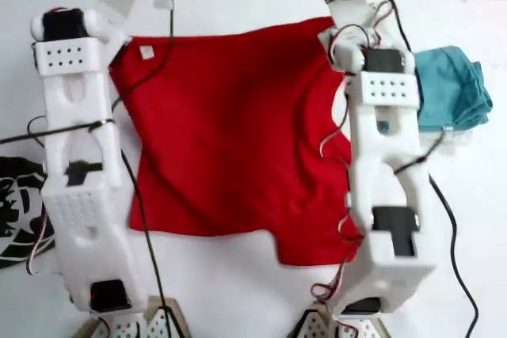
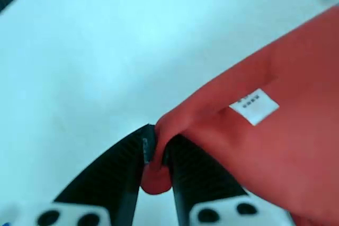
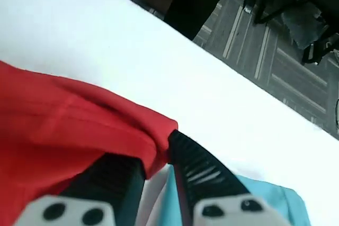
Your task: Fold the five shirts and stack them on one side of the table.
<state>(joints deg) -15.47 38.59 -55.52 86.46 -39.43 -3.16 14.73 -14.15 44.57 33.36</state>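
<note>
White counter [image 1: 238,290] carries everything in the high view, with both arms reaching from the bottom edge towards the top of the frame. A red shirt [image 1: 230,140] lies spread across the middle of the frame between the two arms. Its lower edge is flat near the bottom centre, and one part pokes out at the lower right.

The left hand [image 1: 119,41] sits at the shirt's upper left corner. In the left wrist view the left hand [image 2: 156,154] has its two black fingers together, clamped on a bunched fold of the red shirt [image 2: 275,146]. A small white tag [image 2: 254,105] shows on the cloth just beside the grip, and the same tag [image 1: 146,53] appears near the upper left corner in the high view.

The right hand [image 1: 337,37] is at the shirt's upper right corner. In the right wrist view the right hand [image 3: 161,152] pinches the edge of the red shirt [image 3: 63,130], whose cloth sits between the black fingers.

A folded teal shirt [image 1: 451,89] rests at the right edge of the high view, just beside the right arm, and the teal shirt [image 3: 265,205] also shows close by the right hand. A black and white shirt [image 1: 16,203] lies bunched at the left edge of the high view, partly behind the left arm. Grey floor [image 3: 275,51] shows beyond the counter's far edge.
</note>
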